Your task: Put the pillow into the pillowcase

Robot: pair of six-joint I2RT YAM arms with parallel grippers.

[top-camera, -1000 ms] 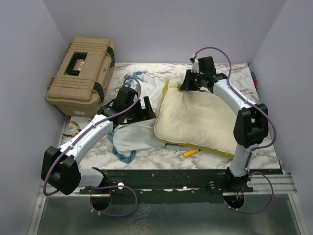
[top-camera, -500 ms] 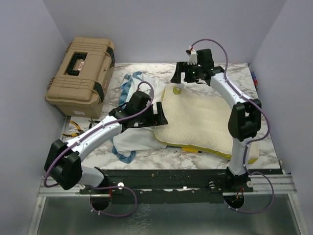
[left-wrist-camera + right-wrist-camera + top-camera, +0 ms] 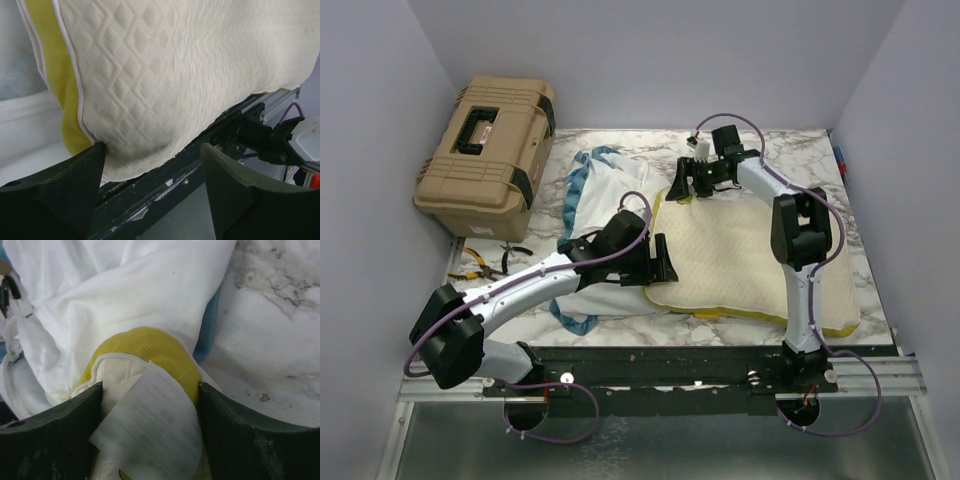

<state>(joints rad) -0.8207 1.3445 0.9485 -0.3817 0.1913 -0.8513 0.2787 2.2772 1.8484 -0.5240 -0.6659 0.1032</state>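
Top, pillow [image 3: 750,260]: flat on the bench [image 3: 800,150], right of the pillowcase [image 3: 595,190], its left edge lying over the cloth; not yet inside.
Top, handling: looks soft, light and bulky, and likely to sag and fold; the corners seem the best hold.
Top, left end effector [image 3: 660,262]: at the pillowcase's near right side, at the pillow's near corner.
Top, right end effector [image 3: 682,182]: at the pillowcase's far right side, at the pillow's far corner.
Left wrist, end effector: wide open, nothing gripped; the quilted corner sits between the fingers [image 3: 55,190], one of them touching the mustard band [image 3: 50,65].
Right wrist, end effector: wide open, straddling the yellow corner and its label [image 3: 150,430], with white pillowcase lining beyond; no grip.
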